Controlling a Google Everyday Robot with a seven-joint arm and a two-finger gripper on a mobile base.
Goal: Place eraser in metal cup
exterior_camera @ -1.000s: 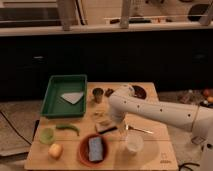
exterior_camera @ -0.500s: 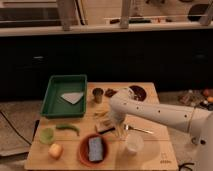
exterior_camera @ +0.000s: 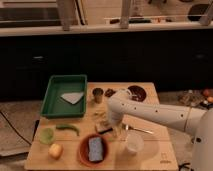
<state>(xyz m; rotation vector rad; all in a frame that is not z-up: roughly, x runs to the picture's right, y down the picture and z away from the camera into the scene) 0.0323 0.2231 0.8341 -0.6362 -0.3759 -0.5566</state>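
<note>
The metal cup (exterior_camera: 98, 94) stands upright at the table's back middle, just right of the green tray. A small flat block, pale on top and dark below, which looks like the eraser (exterior_camera: 103, 128), lies on the table in front of the cup. My gripper (exterior_camera: 115, 131) points down at the table right beside the eraser, on its right. The white arm (exterior_camera: 150, 114) reaches in from the right. I cannot tell whether the gripper touches the eraser.
A green tray (exterior_camera: 55, 102) holds a white piece at back left. A red bowl (exterior_camera: 83, 150) with a blue-grey pad sits in front. A white cup (exterior_camera: 133, 142) stands right of the gripper. A translucent green cup (exterior_camera: 46, 135), a green pod (exterior_camera: 68, 129), a yellow fruit (exterior_camera: 55, 150) and a dark bowl (exterior_camera: 138, 92) are also on the table.
The arm's end has moved slightly lower toward the table near the eraser. The objects have not moved.
</note>
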